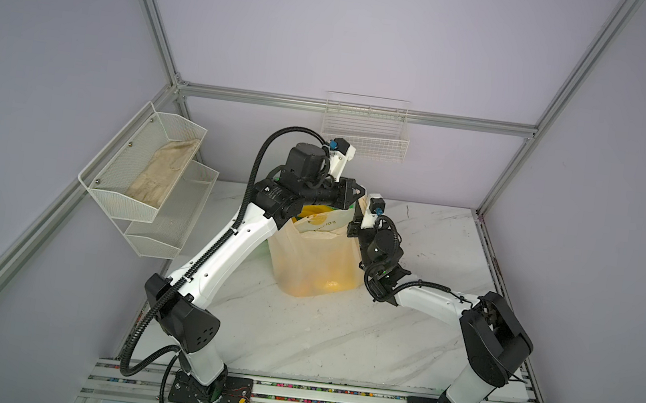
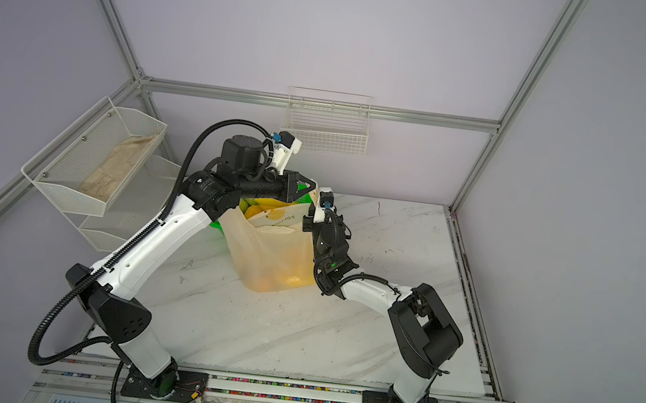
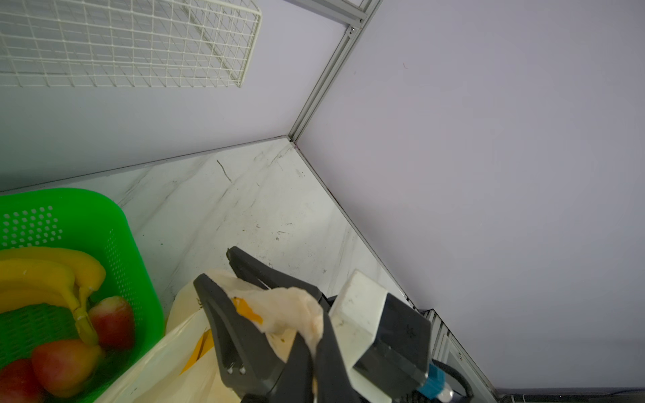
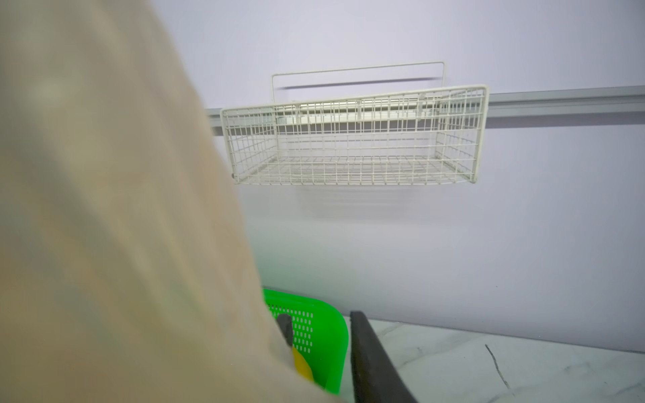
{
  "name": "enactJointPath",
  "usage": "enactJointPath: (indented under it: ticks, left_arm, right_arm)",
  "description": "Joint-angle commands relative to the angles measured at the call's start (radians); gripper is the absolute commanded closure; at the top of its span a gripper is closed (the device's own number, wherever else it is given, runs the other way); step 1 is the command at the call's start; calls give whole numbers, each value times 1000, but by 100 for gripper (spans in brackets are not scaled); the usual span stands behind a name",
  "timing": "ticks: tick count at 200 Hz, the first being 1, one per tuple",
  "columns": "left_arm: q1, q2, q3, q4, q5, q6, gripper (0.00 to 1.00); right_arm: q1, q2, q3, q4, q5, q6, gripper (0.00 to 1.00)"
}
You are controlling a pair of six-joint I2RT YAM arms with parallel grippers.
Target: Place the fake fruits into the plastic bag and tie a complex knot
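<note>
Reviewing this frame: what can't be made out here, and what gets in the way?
Fruits in the bag: both top views, just a yellow-orange blur through the film; kind and count unclear.
Basket: top views, nearly all under the left arm; left wrist view, cut by the edge.
Right claw: right wrist view, blurred bag covers most of one finger.
Lettering on the bag: too small in top views.
</note>
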State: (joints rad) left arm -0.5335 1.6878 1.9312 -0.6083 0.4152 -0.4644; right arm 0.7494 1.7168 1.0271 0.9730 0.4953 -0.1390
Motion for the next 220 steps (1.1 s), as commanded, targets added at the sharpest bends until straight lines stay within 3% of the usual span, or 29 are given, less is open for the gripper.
enactJointPath:
  ticks: [1, 58, 83, 99, 119, 159, 187, 220]
  left_arm:
    - [4, -19, -36, 70, -8, -21, 100]
    - [7, -34, -96, 71, -96, 18, 100]
    - [9, -55, -111, 74, -94, 58, 94]
    - [9, -84, -139, 95, -91, 120, 85]
    - [10, -130, -176, 119, -89, 213, 64]
    - [16, -182, -187, 104, -36, 435, 34]
    - [24, -132, -92, -15, 15, 564, 28]
    - [35, -43, 30, -137, 70, 615, 24]
  right_arm:
    - [4, 5, -68, 23, 88, 19, 79]
    - [5, -46, -187, 37, 3, 34, 100]
    - [6, -75, -180, 4, -54, 20, 100]
    - [5, -87, -177, -11, -83, 17, 100]
    - [5, -104, -177, -27, -118, 21, 100]
    - [2, -117, -167, -55, -176, 33, 100]
    - [0, -123, -163, -60, -196, 45, 100]
    - [-1, -131, -165, -62, -198, 47, 100]
